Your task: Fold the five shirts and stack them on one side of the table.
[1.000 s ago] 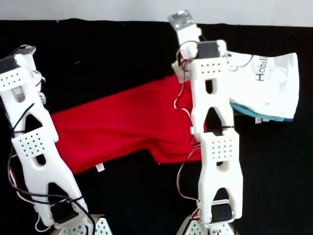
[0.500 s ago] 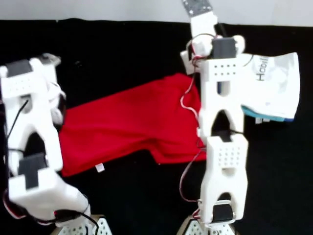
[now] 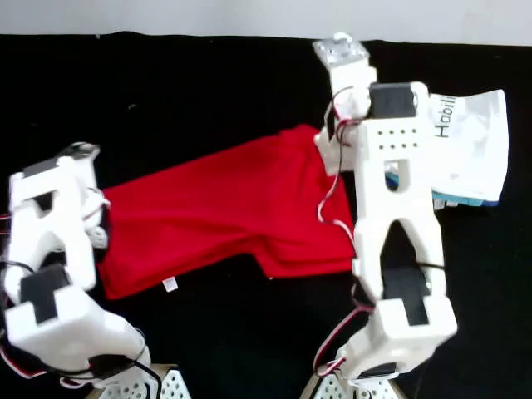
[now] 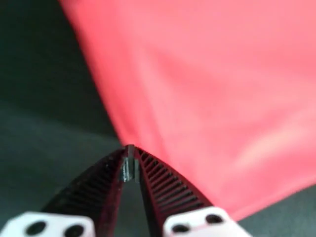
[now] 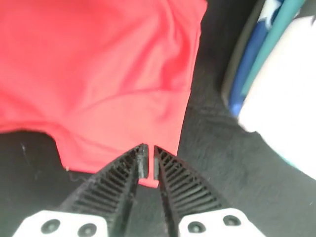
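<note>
1. Where the high view looks down, the black worktop [image 3: 208,75] carries everything, and the red shirt [image 3: 224,208] lies spread across its middle, between my two arms.
2. My right arm [image 3: 395,208] stands in front of the shirt's right end and part of the folded stack [image 3: 470,141]; my left arm [image 3: 50,241] overlaps the shirt's left edge.
3. My wrist views show what the high view hides. My left jaws are together, tips at the shirt's edge, and I cannot tell whether cloth is caught. My right jaws are together too, over a hem of the shirt near the stack.
4. The stack sits at the worktop's right side, a white shirt on top and blue and teal layers under it.
5. A small white tag [image 3: 169,284] sticks out at the shirt's near hem.
</note>
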Robot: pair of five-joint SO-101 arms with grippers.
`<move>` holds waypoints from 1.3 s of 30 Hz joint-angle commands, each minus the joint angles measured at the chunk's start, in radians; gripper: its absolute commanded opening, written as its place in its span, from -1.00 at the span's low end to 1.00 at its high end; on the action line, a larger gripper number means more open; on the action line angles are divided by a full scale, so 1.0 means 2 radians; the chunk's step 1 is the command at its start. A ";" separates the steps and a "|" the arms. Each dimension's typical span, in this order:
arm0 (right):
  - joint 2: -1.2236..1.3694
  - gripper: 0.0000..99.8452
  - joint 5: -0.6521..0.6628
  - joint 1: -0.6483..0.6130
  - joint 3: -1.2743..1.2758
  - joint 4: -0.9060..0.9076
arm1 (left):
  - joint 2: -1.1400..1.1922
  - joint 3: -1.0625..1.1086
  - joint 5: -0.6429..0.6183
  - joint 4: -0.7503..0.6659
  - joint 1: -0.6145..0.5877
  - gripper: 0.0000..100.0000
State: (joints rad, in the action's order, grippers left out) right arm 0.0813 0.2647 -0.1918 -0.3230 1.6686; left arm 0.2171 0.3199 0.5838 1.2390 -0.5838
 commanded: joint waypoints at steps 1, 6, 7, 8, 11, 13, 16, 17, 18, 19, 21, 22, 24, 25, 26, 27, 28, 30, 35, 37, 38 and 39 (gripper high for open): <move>-0.059 -0.94 -0.004 -0.003 0.129 -0.077 | 0.112 -0.166 0.007 0.054 -0.040 -0.98; -0.076 -0.93 -0.002 -0.040 0.276 -0.182 | 0.282 -0.448 0.006 0.186 -0.056 -0.98; -0.076 -0.93 -0.002 -0.050 0.298 -0.201 | 0.309 -0.504 0.006 0.210 -0.056 -0.98; -0.076 -0.93 -0.002 -0.061 0.317 -0.219 | 0.333 -0.555 0.006 0.234 -0.056 -0.98; -0.079 -0.93 -0.005 -0.079 0.350 -0.247 | 0.373 -0.653 -0.009 0.273 -0.056 -0.98; -0.079 -0.93 -0.005 -0.081 0.351 -0.246 | 0.366 -0.662 -0.018 0.272 -0.057 -0.98; -0.079 -0.93 -0.003 -0.077 0.351 -0.247 | 0.332 -0.629 -0.019 0.272 -0.050 -0.98; -0.079 -0.93 -0.002 -0.077 0.351 -0.247 | 0.315 -0.611 -0.019 0.272 -0.045 -0.98; -0.079 -0.93 -0.002 -0.077 0.351 -0.247 | 0.296 -0.591 -0.019 0.272 -0.040 -0.98; -0.079 -0.93 -0.002 -0.077 0.351 -0.247 | 0.274 -0.570 -0.021 0.272 -0.033 -0.98; -0.079 -0.93 -0.002 -0.077 0.351 -0.249 | 0.224 -0.520 -0.035 0.272 -0.016 -0.98; -0.079 -0.93 -0.002 -0.077 0.351 -0.249 | 0.196 -0.492 -0.039 0.272 -0.005 -0.98; -0.079 -0.93 -0.002 -0.077 0.351 -0.249 | 0.133 -0.427 -0.044 0.272 0.023 -0.98; -0.077 -0.93 -0.002 -0.077 0.351 -0.249 | 0.101 -0.392 -0.048 0.272 0.040 -0.98; -0.077 -0.93 -0.002 -0.077 0.351 -0.249 | 0.072 -0.357 -0.053 0.271 0.059 -0.98; -0.076 -0.93 -0.002 -0.077 0.351 -0.249 | 0.046 -0.321 -0.058 0.269 0.078 -0.98; -0.076 -0.93 -0.002 -0.077 0.351 -0.249 | 0.026 -0.287 -0.064 0.259 0.095 -0.98; -0.076 -0.93 -0.002 -0.077 0.351 -0.249 | -0.001 -0.218 -0.076 0.214 0.118 -0.98; -0.079 -0.93 -0.002 -0.072 0.351 -0.248 | 0.012 -0.104 -0.078 0.110 0.110 -0.98; -0.079 -0.93 -0.002 -0.065 0.351 -0.248 | 0.031 -0.096 -0.077 0.091 0.092 -0.98; -0.078 -0.93 -0.002 -0.060 0.351 -0.248 | 0.041 -0.097 -0.076 0.084 0.079 -0.98; -0.077 -0.93 -0.002 -0.056 0.351 -0.248 | 0.053 -0.103 -0.074 0.077 0.068 -0.98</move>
State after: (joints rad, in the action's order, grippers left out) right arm -0.0230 0.2647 -0.3330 0.3767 1.1792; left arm 0.3030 0.1174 0.4319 1.4385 -0.3936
